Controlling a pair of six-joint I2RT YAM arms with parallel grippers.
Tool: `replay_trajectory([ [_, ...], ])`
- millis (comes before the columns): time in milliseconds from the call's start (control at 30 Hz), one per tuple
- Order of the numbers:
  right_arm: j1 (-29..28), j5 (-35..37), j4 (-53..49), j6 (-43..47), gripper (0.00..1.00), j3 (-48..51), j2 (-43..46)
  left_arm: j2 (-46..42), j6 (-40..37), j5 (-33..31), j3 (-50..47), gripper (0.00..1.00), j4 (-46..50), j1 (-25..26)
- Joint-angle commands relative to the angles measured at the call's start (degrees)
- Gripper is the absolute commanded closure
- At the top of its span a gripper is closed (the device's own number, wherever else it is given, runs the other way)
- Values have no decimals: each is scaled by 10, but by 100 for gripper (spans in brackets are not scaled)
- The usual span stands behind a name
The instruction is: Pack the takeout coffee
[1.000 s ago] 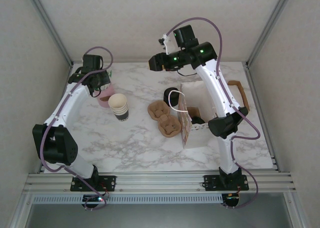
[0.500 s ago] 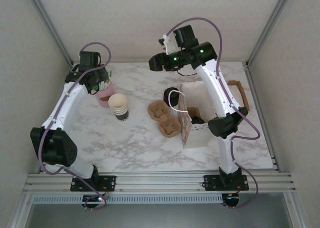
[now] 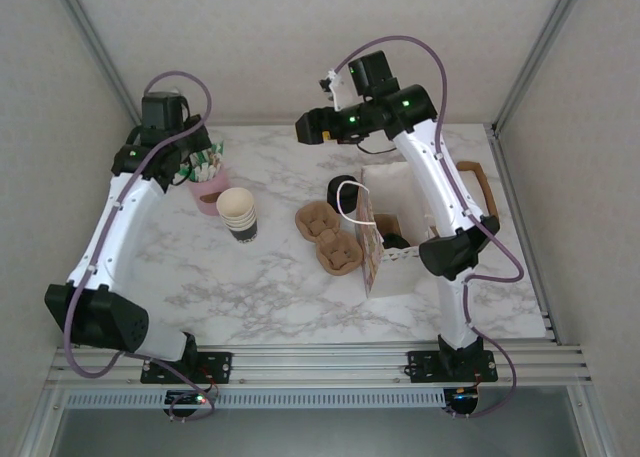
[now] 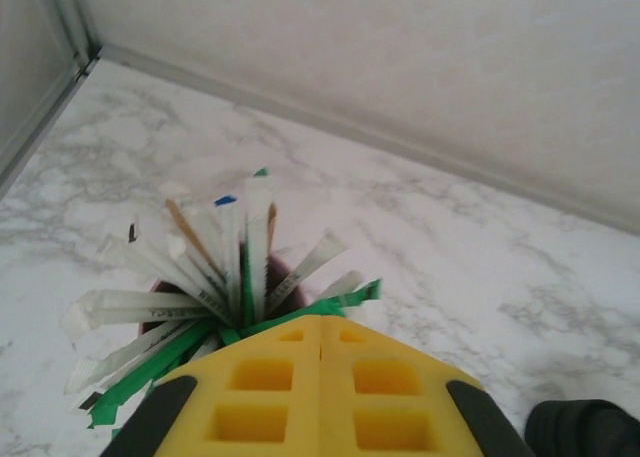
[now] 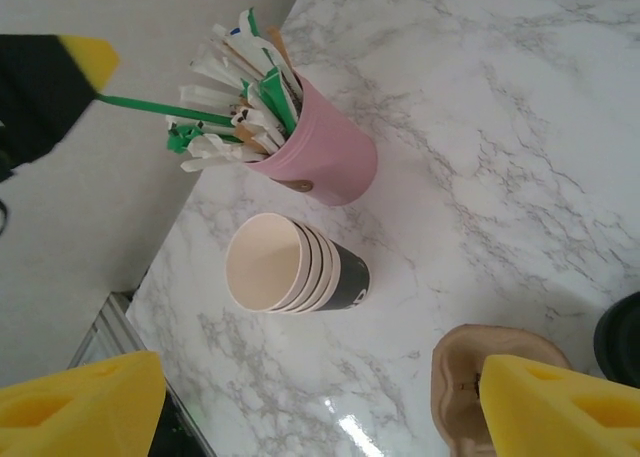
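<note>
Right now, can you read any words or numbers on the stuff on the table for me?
Nothing can be read clearly.
White straw wrapper in the pink cup: dark print, too blurred to read.
Dark band on the stack of cups: a pale mark, partly hidden, unreadable.
Side of the bag: coloured print, too small to read.

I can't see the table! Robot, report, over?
Left gripper shut on green stick over pink cup. Right gripper open, high. Dark thing in white bag, maybe coffee.

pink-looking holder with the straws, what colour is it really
The holder is plain pink, clearest in the right wrist view.
</note>
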State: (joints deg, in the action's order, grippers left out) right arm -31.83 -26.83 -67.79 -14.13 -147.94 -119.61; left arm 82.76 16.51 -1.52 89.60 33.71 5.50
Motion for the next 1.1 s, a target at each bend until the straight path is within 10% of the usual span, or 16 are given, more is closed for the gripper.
replay_trajectory([
  [0, -5, 17, -4, 3, 13, 18, 50, -28, 7, 36, 30, 100, 4, 11],
  [1067, 41, 334, 48, -46, 1, 382, 464, -2, 13, 150, 237, 100, -12, 321],
])
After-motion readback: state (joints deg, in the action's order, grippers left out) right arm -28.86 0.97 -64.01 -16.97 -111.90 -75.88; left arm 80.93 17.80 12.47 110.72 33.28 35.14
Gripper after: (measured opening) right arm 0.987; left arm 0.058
